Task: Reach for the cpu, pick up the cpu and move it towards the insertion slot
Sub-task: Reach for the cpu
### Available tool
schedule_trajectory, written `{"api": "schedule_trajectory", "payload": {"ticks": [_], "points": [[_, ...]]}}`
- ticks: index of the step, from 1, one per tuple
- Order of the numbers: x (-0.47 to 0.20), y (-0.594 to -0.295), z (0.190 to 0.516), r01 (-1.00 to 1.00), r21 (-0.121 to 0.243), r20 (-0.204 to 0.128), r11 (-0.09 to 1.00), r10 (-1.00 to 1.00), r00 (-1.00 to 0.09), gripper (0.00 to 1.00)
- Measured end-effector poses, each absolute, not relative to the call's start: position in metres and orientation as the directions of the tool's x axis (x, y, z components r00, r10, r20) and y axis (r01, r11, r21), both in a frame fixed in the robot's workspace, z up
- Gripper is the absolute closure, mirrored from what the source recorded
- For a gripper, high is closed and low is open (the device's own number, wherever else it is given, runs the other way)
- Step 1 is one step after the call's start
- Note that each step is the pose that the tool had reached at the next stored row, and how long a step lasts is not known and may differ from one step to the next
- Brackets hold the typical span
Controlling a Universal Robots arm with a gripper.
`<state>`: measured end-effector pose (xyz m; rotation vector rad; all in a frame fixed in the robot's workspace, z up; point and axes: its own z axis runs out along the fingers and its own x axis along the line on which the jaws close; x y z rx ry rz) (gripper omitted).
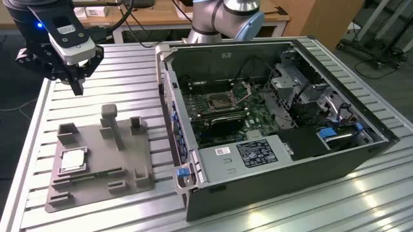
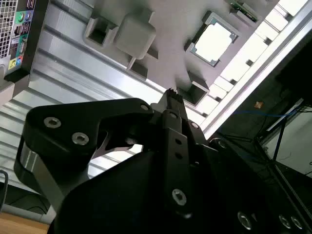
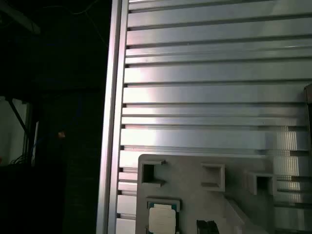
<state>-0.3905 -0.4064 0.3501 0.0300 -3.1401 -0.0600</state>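
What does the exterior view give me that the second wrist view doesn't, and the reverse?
Exterior view, not the second wrist view: the insertion slot inside the open computer case. Second wrist view, not the exterior: the rear ports of that case. Both: the cpu lying in the grey fixture, and the claw above the table, holding nothing, apart from the cpu.

- The cpu (image 1: pixel 72 160) (image 2: pixel 213 43) (image 3: pixel 162 219) — small flat square, silvery-grey top, pale rim — lies flat and face up in a recess of the grey fixture (image 1: pixel 96 150), at the exterior view's lower left. I see it in both wrist views too.
- The insertion slot (image 1: pixel 219 101) — dark square socket in a silver frame — sits inside the open computer case (image 1: pixel 213 203), mid-frame, its hinged plate (image 1: pixel 242 91) tilted up.
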Motion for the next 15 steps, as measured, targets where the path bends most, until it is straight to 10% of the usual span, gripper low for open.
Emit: {"api": "schedule_trajectory", "payload": {"ticks": [15], "points": [[-0.3945, -0.4066, 0.35, -0.019, 0.038, 0.001, 0.999, -0.019, -1.0, 0.89]]}}
